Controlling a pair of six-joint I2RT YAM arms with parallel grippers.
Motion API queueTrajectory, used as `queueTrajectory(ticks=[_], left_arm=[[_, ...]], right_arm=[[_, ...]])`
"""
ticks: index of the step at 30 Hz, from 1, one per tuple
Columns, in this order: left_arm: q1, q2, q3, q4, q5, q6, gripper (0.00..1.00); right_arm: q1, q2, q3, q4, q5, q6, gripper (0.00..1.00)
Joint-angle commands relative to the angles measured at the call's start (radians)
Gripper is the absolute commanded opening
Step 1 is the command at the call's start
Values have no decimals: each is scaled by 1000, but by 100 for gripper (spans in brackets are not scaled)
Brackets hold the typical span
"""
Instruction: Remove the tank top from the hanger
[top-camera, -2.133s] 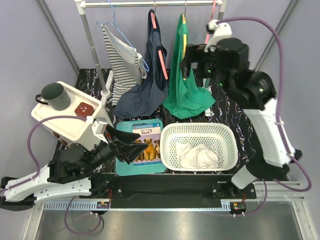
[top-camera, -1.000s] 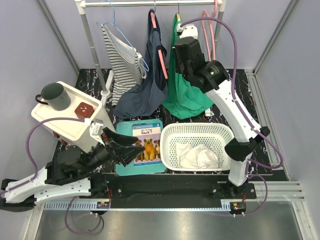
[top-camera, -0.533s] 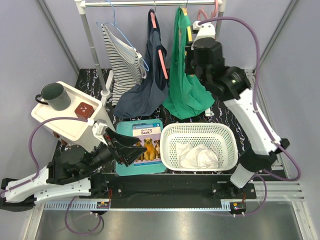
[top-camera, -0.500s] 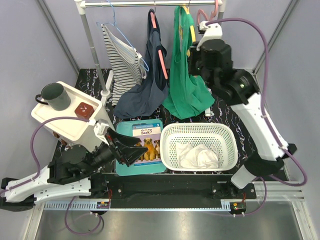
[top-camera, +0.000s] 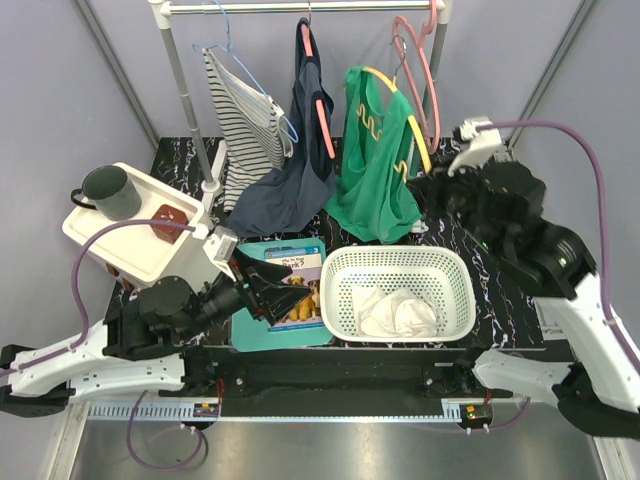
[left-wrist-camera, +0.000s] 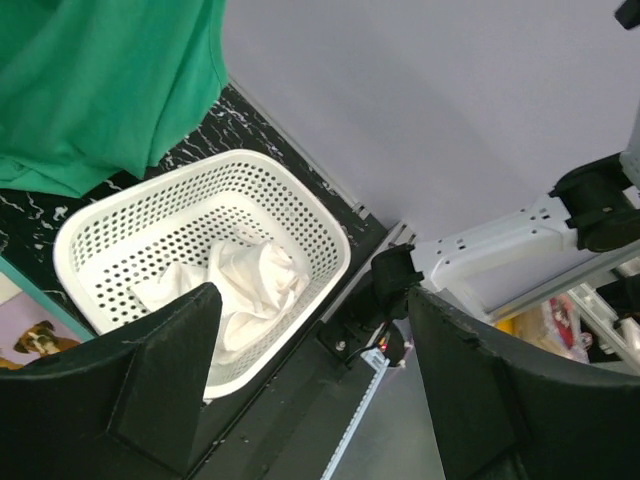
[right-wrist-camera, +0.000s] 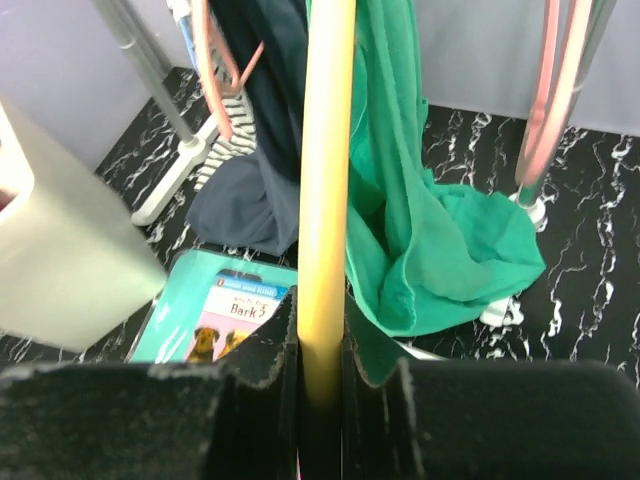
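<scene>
The yellow hanger (right-wrist-camera: 326, 150) was found clamped in the nearly closed right gripper (right-wrist-camera: 320, 352), apparently clear of the rail (top-camera: 300, 7). The green tank top (top-camera: 370, 180) was seen draped on it, so removal was judged outstanding. The left gripper (left-wrist-camera: 315, 380) was held wide and empty.

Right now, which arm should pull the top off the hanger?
Left: the left gripper is open and empty, while the right gripper is clamped on the yellow hanger carrying the green tank top.
</scene>
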Motion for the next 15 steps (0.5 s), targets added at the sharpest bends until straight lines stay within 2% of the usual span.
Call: queueTrajectory(ticks=[1, 5, 6, 8, 9, 10, 11, 12, 13, 14, 15], left_arm=[[-1, 100, 148, 68, -18, 117, 80], [0, 236, 325, 42, -143, 225, 83], [2, 311, 431, -1, -165, 264, 83], [29, 388, 537, -33, -176, 304, 80], [46, 463, 636, -50, -174, 342, 77], [96, 500, 684, -58, -168, 354, 75], [141, 538, 735, -91, -95, 361, 74], [193, 619, 848, -116, -39, 339, 73], [294, 660, 905, -139, 20, 329, 73], [330, 696, 957, -156, 121, 325, 73], [359, 764, 1041, -167, 147, 337, 73]], right_arm=[[4, -188, -89, 130, -96, 6, 0], [6, -332, -160, 103, -116, 14, 0], [4, -349, -172, 98, -113, 17, 0], [6, -389, -208, 86, -107, 32, 0], [6, -401, -220, 84, -108, 38, 0], [6, -412, -238, 83, -110, 51, 0], [6, -427, -246, 84, -107, 57, 0], [4, -433, -251, 86, -108, 66, 0], [4, -436, -255, 86, -105, 78, 0], [3, -435, -255, 81, -110, 86, 0], [4, -432, -252, 80, -119, 89, 0]])
